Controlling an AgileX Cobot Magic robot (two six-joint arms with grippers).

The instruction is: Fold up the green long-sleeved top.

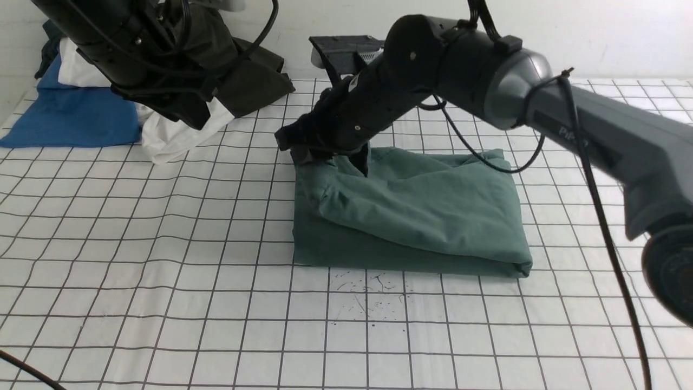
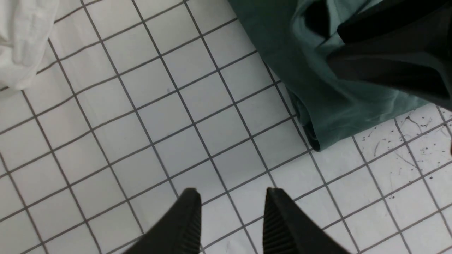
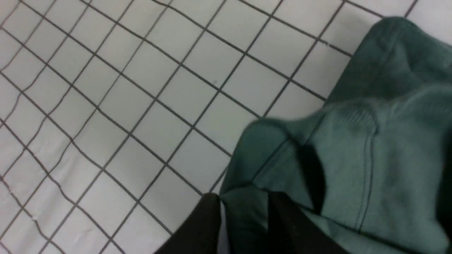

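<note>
The green long-sleeved top [image 1: 411, 211] lies folded into a thick, rumpled rectangle in the middle of the gridded table. My right gripper [image 1: 330, 157] is raised at its far left corner. In the right wrist view the right gripper [image 3: 243, 199] has its jaws apart, with a fold of the top [image 3: 370, 158] lying between them and a thin gap showing beside one finger. My left gripper [image 2: 231, 197] hangs open above bare grid squares, to the left of the top [image 2: 317, 88], with nothing between its fingers. The left arm is raised at the back left.
A pile of other clothes sits at the back left: a blue piece [image 1: 70, 119], a white one [image 1: 173, 135] and a dark olive one [image 1: 243, 81]. A black part of my right arm shows at the back edge. Ink specks [image 1: 368, 298] mark the table in front of the top.
</note>
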